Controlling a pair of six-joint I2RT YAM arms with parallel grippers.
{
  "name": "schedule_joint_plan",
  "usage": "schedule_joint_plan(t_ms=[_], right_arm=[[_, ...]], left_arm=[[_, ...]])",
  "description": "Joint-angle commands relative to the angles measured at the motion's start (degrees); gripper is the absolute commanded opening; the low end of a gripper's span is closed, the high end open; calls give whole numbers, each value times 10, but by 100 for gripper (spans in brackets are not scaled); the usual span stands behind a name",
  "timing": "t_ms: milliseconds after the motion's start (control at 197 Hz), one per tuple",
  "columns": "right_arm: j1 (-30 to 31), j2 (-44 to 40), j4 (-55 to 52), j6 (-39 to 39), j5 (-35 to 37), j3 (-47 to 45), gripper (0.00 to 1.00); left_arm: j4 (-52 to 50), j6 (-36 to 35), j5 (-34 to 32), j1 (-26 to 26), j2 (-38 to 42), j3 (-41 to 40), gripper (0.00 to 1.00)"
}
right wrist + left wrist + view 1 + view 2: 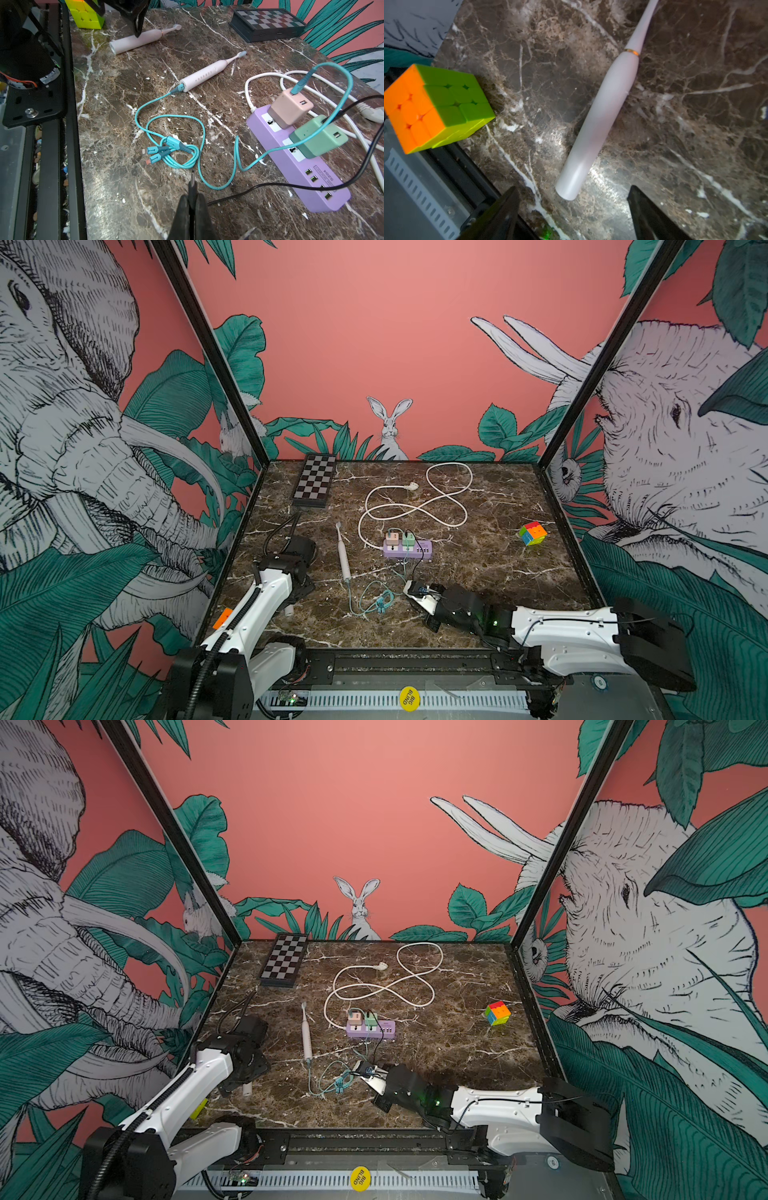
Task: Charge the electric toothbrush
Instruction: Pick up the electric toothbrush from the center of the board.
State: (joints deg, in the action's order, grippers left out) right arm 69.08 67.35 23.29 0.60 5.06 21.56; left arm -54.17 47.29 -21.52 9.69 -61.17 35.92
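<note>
Two pale pink electric toothbrushes lie on the marble table. One toothbrush (343,556) (201,75) lies mid-table with a teal cable (199,145) plugged into its base. The second toothbrush (604,116) (135,42) lies near the front left corner with nothing plugged in. My left gripper (573,190) hangs open over that toothbrush's base end, a gap on each side. Low over the table by the teal coil, my right gripper (192,196) (409,587) is shut on the plug of a black cable (270,185), which runs from the green adapter (318,137).
A purple power strip (409,549) holds a pink adapter (289,108) and the green one; its white cord (415,506) loops behind. A colour cube (436,104) sits at the table's front left edge by the left gripper, another cube (533,533) at right. A chessboard box (314,481) lies far left.
</note>
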Motion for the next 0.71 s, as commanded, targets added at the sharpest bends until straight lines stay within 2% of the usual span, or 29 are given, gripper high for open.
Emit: schedule_joint_plan(t_ms=[0,193,431,599,705], right_arm=[[-7,-15,35,18,-20,-3,0],[-14,-27,44,26,-23,-16,0],[-18,-39,43,32,-24,-23,0],[-19,-45,44,32,-21,-27,0],[-19,-45,45,33,-23,-27,0]], left_arm=[[45,-49,-1,-3,-9,-12,71],[50,-45,23,-3,-82,-9,69],[87,-56,66,-3,-150,2,58],[100,-54,72,-3,-159,5,57],[98,-53,68,-3,-164,9,53]])
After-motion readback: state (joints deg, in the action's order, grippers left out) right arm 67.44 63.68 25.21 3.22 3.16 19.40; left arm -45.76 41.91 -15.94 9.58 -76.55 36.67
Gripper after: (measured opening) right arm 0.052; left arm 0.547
